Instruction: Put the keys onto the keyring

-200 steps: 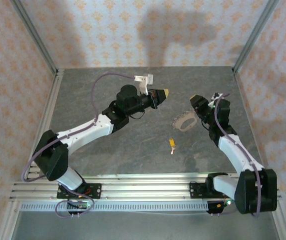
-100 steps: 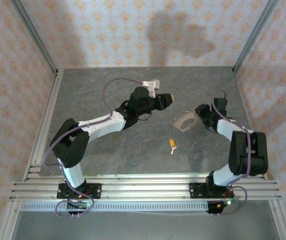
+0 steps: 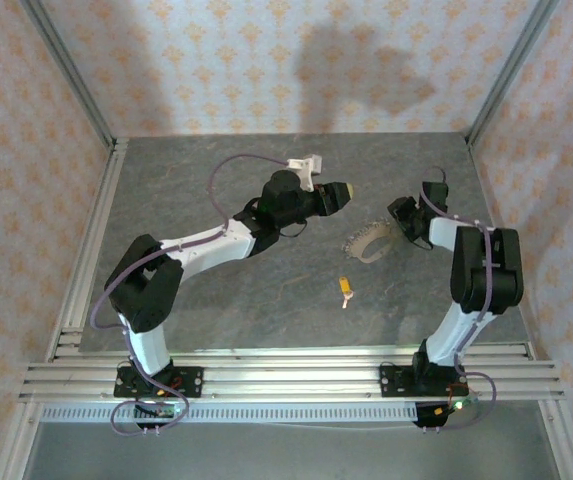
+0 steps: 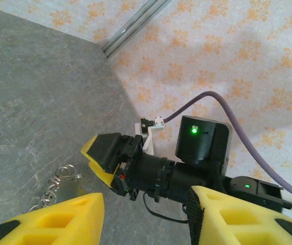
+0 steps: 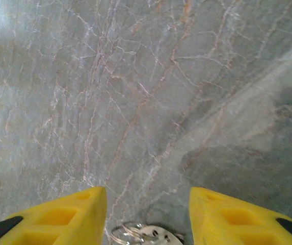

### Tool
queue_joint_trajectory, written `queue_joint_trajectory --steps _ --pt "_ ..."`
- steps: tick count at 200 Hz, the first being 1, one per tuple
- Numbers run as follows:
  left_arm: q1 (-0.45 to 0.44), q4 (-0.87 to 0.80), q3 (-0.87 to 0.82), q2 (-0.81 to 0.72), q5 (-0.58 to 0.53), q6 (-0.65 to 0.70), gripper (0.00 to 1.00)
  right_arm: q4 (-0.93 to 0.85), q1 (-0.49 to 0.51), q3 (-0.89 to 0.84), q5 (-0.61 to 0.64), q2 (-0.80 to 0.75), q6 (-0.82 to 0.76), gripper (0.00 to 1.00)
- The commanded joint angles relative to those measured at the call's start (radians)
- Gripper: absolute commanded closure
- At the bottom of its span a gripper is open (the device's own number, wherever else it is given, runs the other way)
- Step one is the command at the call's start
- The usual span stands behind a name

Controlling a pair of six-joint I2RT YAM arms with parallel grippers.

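The keyring (image 3: 370, 244) lies flat on the grey table, a pale oval loop with small toothed pieces along its upper side. A tiny orange-yellow key (image 3: 345, 288) rests alone, a little nearer the arms. My left gripper (image 3: 342, 192) hovers up-left of the ring, its yellow fingers (image 4: 49, 219) apart with nothing between them. Looking from the left wrist, small silver rings of the keyring (image 4: 63, 174) lie below my right gripper (image 4: 101, 159). My right gripper (image 3: 403, 216) sits at the ring's right end, open; a shiny bit of the keyring (image 5: 146, 236) shows low between its fingers (image 5: 59, 217).
Patterned orange-and-white walls and aluminium corner posts (image 3: 71, 85) close in the table on three sides. A rail (image 3: 286, 375) runs along the near edge by the arm bases. Bare grey stone (image 3: 216, 300) spreads left of the key.
My left gripper has gone from shut to open and reached further right toward the keyring. The right arm has folded up steeply, its gripper staying by the ring's right end.
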Motion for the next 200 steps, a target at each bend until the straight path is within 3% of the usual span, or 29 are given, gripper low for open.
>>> queue_joint_trajectory --steps 1,47,140,200 --pt "0.007 0.056 0.022 0.008 0.017 -0.008 0.52 0.025 -0.003 0.029 -0.031 0.047 0.022 0.55" --pt "0.007 0.066 0.024 0.014 0.024 -0.011 0.52 0.110 -0.003 -0.023 -0.095 0.071 0.076 0.59" --pt "0.007 0.086 0.026 0.026 0.036 -0.022 0.52 0.186 0.000 -0.139 -0.131 -0.034 0.125 0.64" --pt "0.008 0.072 0.039 0.026 0.044 -0.017 0.50 0.071 0.001 -0.128 -0.056 -0.076 0.042 0.60"
